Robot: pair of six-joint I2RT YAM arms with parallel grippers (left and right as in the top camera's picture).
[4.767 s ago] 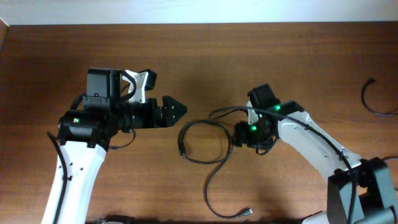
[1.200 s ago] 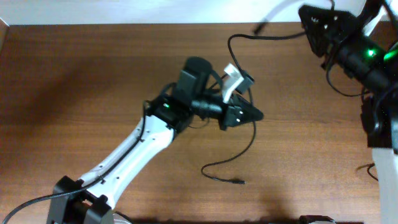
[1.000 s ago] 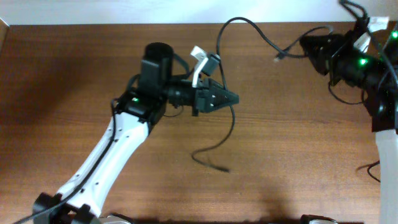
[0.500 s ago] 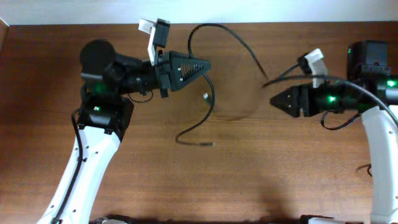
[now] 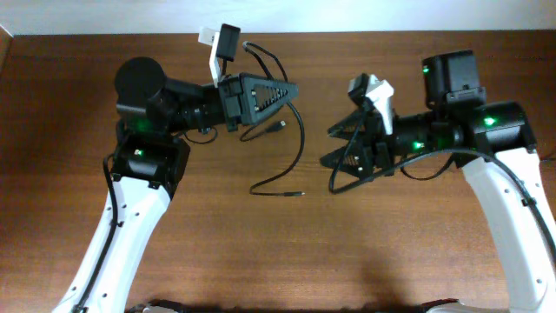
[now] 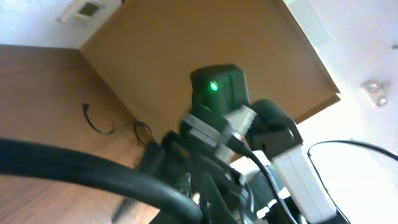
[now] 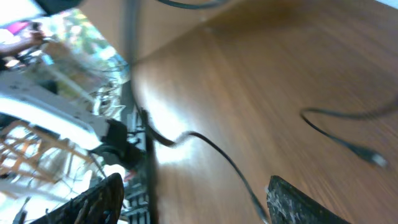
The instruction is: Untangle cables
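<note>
While the left gripper (image 5: 285,90) sits pinched shut on the black cable (image 5: 301,143) at upper middle — plug end down on the wooden table (image 5: 391,252) at centre — the right gripper (image 5: 333,146) gapes wide, empty.

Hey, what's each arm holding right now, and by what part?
The left gripper, jaws shut, holds a black cable, apparently partway along its length, with one plug end dangling. The right gripper has its jaws open, gripping nothing.

Brown wood-grain table (image 5: 417,261), white strip (image 5: 347,16) along far edge. Left wrist view: tan flat panel (image 6: 186,37), small white wall box (image 6: 84,9).
</note>
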